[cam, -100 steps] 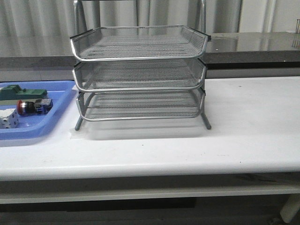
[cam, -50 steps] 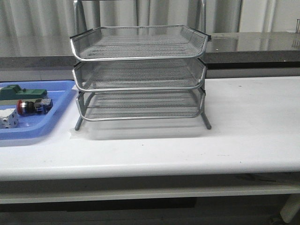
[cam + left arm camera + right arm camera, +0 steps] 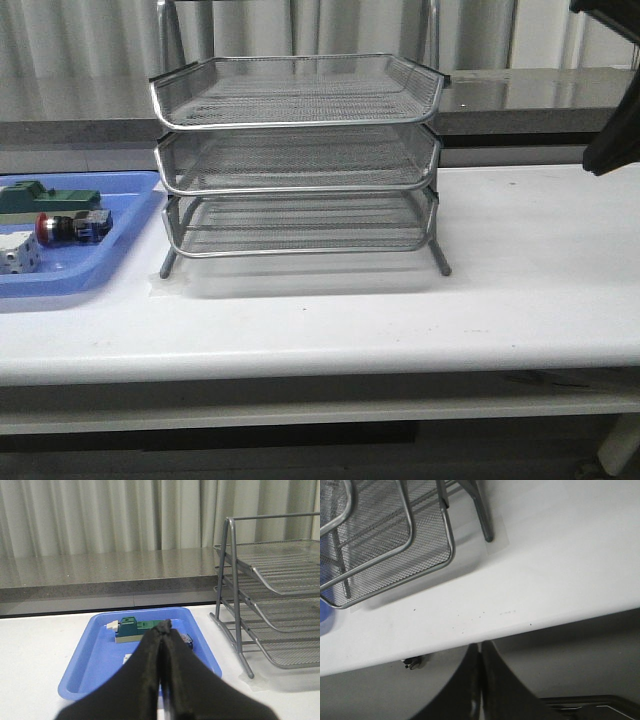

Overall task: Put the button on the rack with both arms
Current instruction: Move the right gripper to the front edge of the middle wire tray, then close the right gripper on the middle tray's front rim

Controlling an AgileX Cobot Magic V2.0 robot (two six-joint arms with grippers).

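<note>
The button (image 3: 65, 228), red cap to the left and blue rear block to the right, lies on its side in the blue tray (image 3: 70, 275) at the table's left. The rack (image 3: 297, 160), three wire-mesh tiers, stands at the middle of the table. In the left wrist view my left gripper (image 3: 164, 626) is shut and empty, held over the near part of the tray (image 3: 90, 650); of the button, only the blue end (image 3: 188, 639) peeks out beside the fingers. My right gripper (image 3: 480, 647) is shut and empty over the table's front edge, near the rack's lowest tier (image 3: 395, 550).
A green block (image 3: 45, 198) and a white cube with dots (image 3: 18, 252) share the blue tray with the button. A black part of the right arm (image 3: 612, 140) shows at the front view's upper right edge. A grey counter and curtains run behind the table.
A black part of the right arm has come into the front view at the upper right. The button, tray and rack have not moved.
</note>
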